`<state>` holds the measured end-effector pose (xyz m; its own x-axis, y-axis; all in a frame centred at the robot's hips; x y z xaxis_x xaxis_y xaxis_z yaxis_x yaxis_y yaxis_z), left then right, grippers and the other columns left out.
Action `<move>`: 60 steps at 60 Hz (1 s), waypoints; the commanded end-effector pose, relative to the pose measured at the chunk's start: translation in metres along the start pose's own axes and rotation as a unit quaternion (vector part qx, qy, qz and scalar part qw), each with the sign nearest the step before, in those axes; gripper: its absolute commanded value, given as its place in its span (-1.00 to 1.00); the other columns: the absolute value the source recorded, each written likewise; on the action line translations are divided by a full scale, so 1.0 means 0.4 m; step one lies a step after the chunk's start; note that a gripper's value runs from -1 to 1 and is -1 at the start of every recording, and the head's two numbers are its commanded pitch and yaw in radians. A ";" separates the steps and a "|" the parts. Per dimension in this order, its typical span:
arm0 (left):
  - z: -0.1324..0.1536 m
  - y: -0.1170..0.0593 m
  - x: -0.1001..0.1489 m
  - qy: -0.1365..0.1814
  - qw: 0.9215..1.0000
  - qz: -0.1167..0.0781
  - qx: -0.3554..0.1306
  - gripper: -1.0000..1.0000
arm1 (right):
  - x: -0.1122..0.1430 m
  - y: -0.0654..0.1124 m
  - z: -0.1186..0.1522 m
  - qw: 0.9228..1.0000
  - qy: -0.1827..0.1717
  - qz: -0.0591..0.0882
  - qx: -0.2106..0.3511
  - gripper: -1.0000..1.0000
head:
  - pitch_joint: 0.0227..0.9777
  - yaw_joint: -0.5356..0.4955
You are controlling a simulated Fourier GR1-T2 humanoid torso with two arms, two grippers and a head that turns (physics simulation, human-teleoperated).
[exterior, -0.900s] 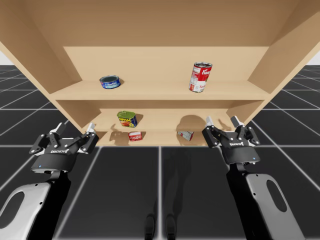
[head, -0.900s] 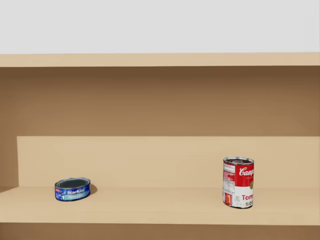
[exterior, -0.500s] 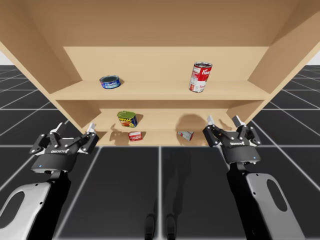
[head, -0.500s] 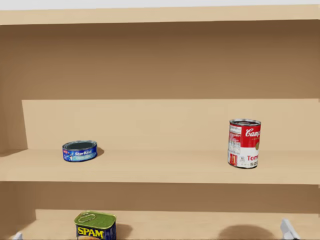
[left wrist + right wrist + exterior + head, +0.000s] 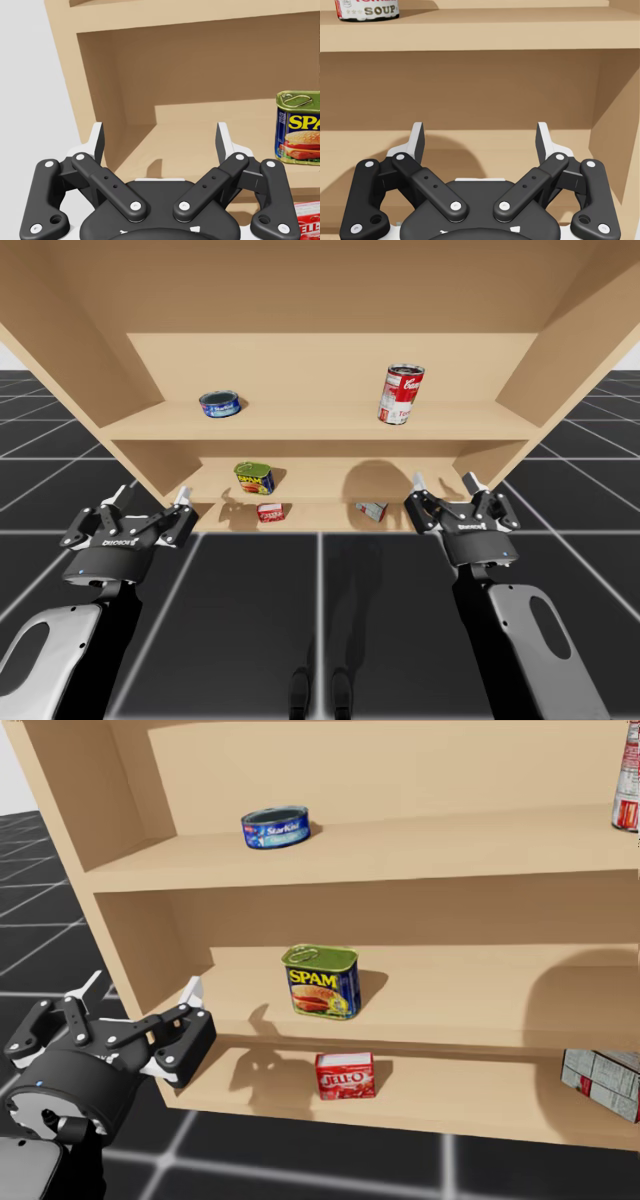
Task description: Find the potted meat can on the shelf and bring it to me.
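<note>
Our left gripper (image 5: pixel 152 498) nearest: fingers spread wide, nothing between them, just outside shelf unit's (image 5: pixel 330 420) left front corner. Our right gripper (image 5: pixel 444 482) likewise released and empty, before shelves' right end. Red box (image 5: pixel 345 1076) on bottom board. Above it, potted meat can (image 5: pixel 322 982) upright on middle board, left of centre. Flat blue can (image 5: pixel 275 827) and tall red-and-white can (image 5: pixel 401 393) on top board, well apart.

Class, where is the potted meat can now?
Head view: the potted meat can stands left of centre on the middle shelf, above the red box, below the blue can.
</note>
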<state>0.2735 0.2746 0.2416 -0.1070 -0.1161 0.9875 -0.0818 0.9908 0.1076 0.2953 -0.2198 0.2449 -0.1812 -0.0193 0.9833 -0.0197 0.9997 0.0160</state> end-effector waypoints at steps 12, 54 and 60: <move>0.018 -0.019 0.021 -0.003 0.999 0.031 -0.026 -1.00 | -0.001 -0.001 -0.001 1.000 0.001 -0.001 -0.001 -1.00 | 0.12 0.56; 0.074 -0.186 0.096 0.039 0.987 0.057 -0.145 -1.00 | -0.001 -0.003 -0.004 1.000 0.006 -0.010 0.008 -1.00 | 0.10 0.55; 0.043 -0.211 0.083 0.047 0.986 0.062 -0.144 -1.00 | -0.003 -0.001 -0.004 1.000 0.008 -0.009 0.010 -1.00 | 0.11 0.56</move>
<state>0.2467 0.2020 0.2694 -0.0305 -0.0009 0.9995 0.2030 0.9791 0.0071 0.2969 -0.2209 0.2445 -0.1686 -0.0358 0.9850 -0.0378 0.9988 0.0298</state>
